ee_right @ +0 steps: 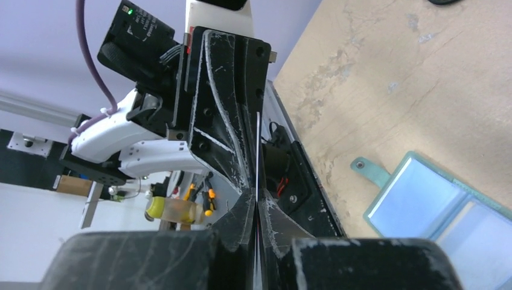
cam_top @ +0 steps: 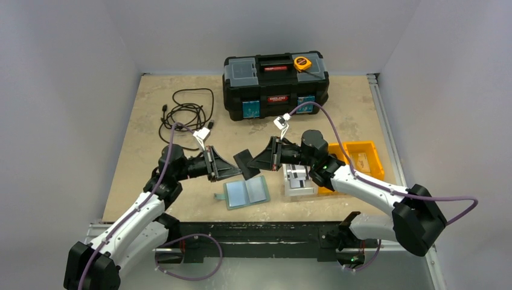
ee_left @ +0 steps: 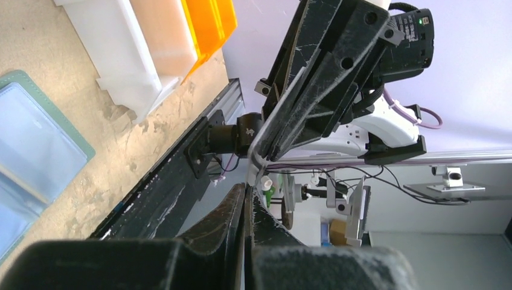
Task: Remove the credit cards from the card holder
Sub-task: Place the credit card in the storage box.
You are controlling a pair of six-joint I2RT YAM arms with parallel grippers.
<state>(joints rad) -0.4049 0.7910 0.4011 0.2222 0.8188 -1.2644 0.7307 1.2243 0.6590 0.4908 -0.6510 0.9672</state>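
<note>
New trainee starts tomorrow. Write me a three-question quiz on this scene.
1. True or false: the card holder is folded shut.
2. What sits on top of the toolbox? A) tape measure B) hammer C) mug
3. Fill in: the black card is pinched between the left gripper and the ____ gripper.
Key: 1 false; 2 A; 3 right.

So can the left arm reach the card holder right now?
Probably yes: the card holder lies open just below. But the left gripper and the right gripper are both shut on a black card.
</note>
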